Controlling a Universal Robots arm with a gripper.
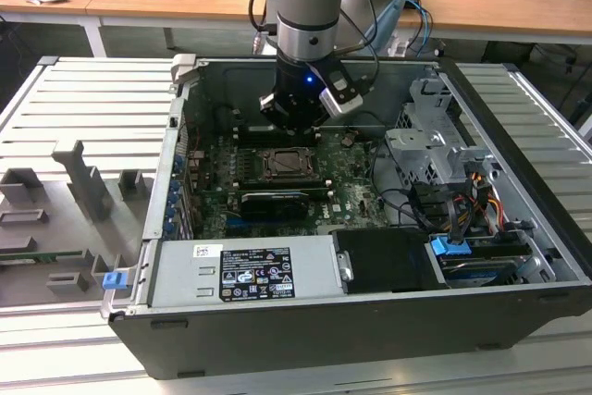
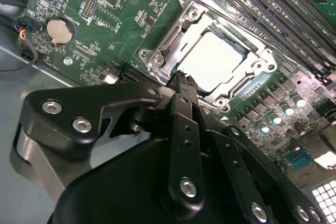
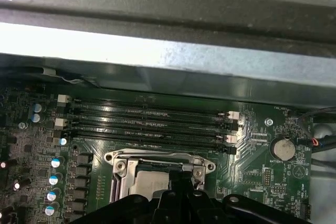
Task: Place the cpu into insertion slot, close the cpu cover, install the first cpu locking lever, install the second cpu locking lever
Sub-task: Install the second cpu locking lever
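The pale silver cpu (image 2: 212,59) lies flat in the insertion slot (image 1: 289,166) on the green motherboard (image 2: 105,30). The silvery cpu cover (image 2: 169,39) lies down around it, and the chip shows through its window. My gripper (image 2: 182,80) is shut, and its black ribbed fingertips touch or hover just over the cover's edge at one corner of the socket. In the first wrist view the same cover (image 3: 157,157) and cpu (image 3: 149,184) sit right beyond my gripper (image 3: 181,181). In the exterior view my gripper (image 1: 294,129) hangs just behind the socket. I cannot make out how the locking levers stand.
Long black memory slots (image 3: 152,124) run beside the socket, close to the case wall (image 3: 168,61). A coin battery (image 3: 283,148) sits on the board. A drive cage (image 1: 430,150) with cables stands at the exterior view's right, and the power supply (image 1: 245,270) is in front.
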